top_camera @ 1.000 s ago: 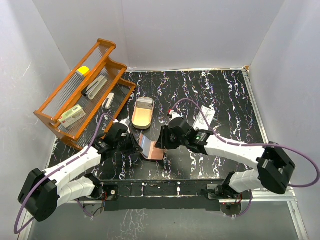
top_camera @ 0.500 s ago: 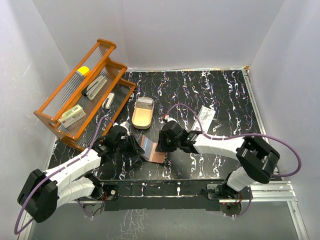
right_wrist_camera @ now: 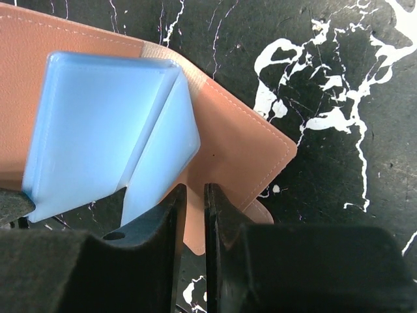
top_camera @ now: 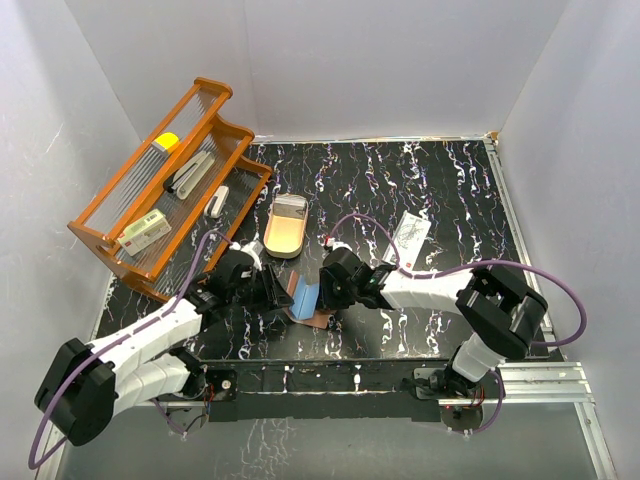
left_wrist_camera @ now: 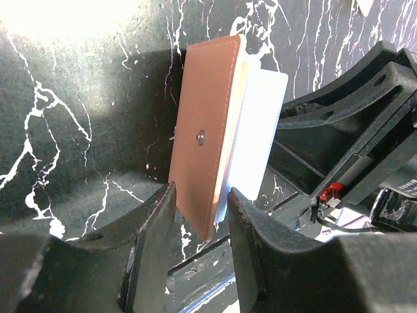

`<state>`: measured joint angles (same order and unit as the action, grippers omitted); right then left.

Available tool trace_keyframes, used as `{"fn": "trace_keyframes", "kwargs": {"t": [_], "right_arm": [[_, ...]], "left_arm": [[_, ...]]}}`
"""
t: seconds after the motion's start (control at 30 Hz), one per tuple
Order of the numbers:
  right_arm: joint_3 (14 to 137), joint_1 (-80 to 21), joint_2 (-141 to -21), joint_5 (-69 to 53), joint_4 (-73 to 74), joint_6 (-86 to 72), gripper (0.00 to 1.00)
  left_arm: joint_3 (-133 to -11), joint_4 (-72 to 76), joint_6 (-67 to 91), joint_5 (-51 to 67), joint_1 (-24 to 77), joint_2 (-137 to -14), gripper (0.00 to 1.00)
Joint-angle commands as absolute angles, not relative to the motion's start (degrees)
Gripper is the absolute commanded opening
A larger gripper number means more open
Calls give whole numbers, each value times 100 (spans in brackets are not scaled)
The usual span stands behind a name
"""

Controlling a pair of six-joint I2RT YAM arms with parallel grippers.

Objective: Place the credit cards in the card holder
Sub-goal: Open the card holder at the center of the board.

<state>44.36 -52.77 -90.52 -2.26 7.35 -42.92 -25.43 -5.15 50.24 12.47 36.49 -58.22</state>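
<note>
We have both arms' jaws at the wallet at six o'clock on the surface [top_camera: 450,180]; blue plastic sleeves are sitting inside, a white card [top_camera: 410,232] is lying at two o'clock

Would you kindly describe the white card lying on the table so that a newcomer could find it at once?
On the black marbled table, find the tan oval tray near the middle. To its right, just past a purple cable, the white card lies flat and alone. The pale blue thing at the brown card holder is its plastic sleeve, not a card.
</note>
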Motion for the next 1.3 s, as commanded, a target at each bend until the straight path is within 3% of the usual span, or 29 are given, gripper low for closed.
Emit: {"fn": "trace_keyframes", "kwargs": {"t": [0.0,0.13,0.33,0.43,0.6,0.83,0.93,1.13,1.27], "right_arm": [[4495,-5292,-9058,-102,483,-4172,15],[4676,-5290,-8978,-225,458,-4214,15],[4832,-5299,-8929,-391,305,-4363,16],[4866,-5291,-8930,-500,210,-4465,15],[4837,-5295,-8900,-539,-2,-4585,15],[4727,-5300,-9070,-464,81,-4541,15],[4622,-5296,-9097,-363,47,-4544,15],[4582,-5292,-9156,-361,37,-4509,15],[4521,-5297,-9152,-344,43,-4486,14]], "left_arm": [[-2907,-720,4572,1168,3648,-5918,37],[-2943,-755,4520,1182,3639,-5986,29],[-2609,-217,4949,1571,3645,-5932,4],[-2291,411,5425,1901,3643,-5907,0],[-2102,635,5648,1919,3647,-5985,1],[-2240,372,5509,1882,3642,-5887,31],[-2179,553,5549,1980,3644,-5931,38],[-2153,752,5523,2096,3640,-6217,40],[-2081,878,5534,2079,3644,-6196,34]]}}
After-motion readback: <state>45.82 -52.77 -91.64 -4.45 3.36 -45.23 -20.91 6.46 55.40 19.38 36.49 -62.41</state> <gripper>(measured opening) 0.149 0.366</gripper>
